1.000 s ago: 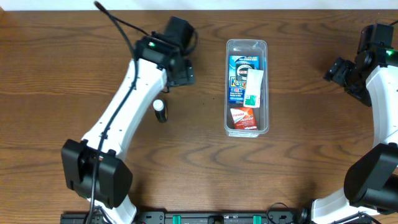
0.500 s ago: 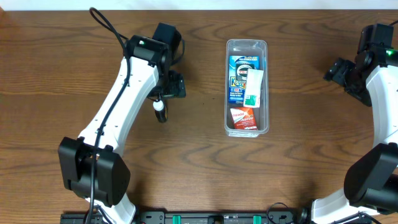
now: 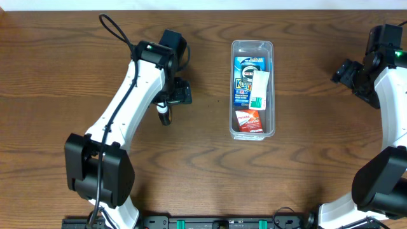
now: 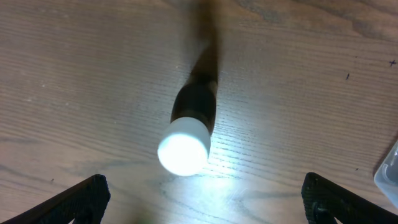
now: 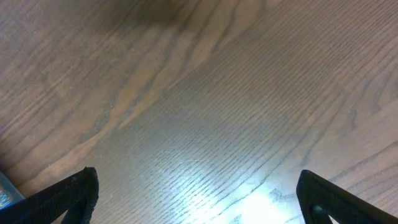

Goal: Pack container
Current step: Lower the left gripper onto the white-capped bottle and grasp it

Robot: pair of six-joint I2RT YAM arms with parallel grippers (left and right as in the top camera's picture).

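Left wrist view: the left tool (image 4: pixel 199 204) is spread wide over a white-capped bottle (image 4: pixel 186 134) standing on the tabletop (image 4: pixel 311 93). The right tool (image 5: pixel 199 200) is spread wide too. The container (image 3: pixel 233 95) sits mid-tabletop holding packets (image 3: pixel 249 76), well apart from the bottle.

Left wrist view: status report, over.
Left gripper open above white-capped tube, not gripping. Right gripper open over table. Container holds packets, tube outside it. Nothing blocking the tube.
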